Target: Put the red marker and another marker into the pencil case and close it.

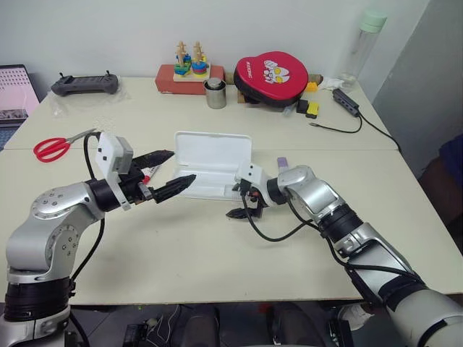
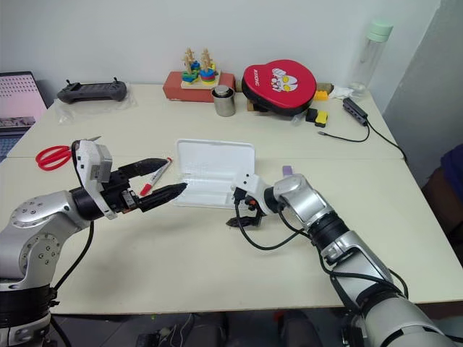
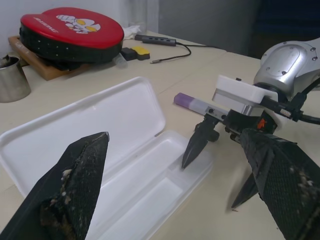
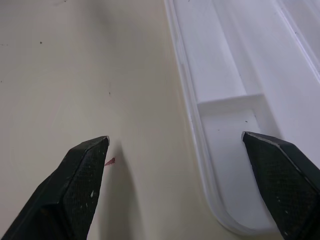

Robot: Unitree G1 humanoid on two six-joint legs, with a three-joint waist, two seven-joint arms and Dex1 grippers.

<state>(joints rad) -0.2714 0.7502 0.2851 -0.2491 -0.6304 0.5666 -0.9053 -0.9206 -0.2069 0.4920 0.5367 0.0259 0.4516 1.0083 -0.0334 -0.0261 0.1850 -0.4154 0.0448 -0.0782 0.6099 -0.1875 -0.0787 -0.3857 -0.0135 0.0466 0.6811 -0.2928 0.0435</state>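
The pencil case (image 1: pixel 214 150) lies open at mid-table, lid flat behind an empty white tray (image 3: pixel 150 185). The red marker (image 2: pixel 156 175) lies on the table just left of the case, partly behind my left gripper (image 1: pixel 183 165). That gripper hovers open and level, pointing at the case's left end. The other marker (image 1: pixel 283 163), pale lavender with a purple end (image 3: pixel 181 99), lies right of the case behind my right wrist. My right gripper (image 1: pixel 237 204) is open and angled down, straddling the tray's front rim (image 4: pixel 192 130) at its right end. Nothing is held.
Red-handled scissors (image 1: pixel 51 148) lie at the left. Along the back stand a game controller (image 1: pixel 85 84), a wooden stacking toy (image 1: pixel 190 63), a metal cup (image 1: pixel 215 94), a red padded mitt (image 1: pixel 271 76), a bottle (image 1: pixel 365 43) and a cabled hub (image 1: pixel 346 101). A laptop (image 1: pixel 16 94) sits far left.
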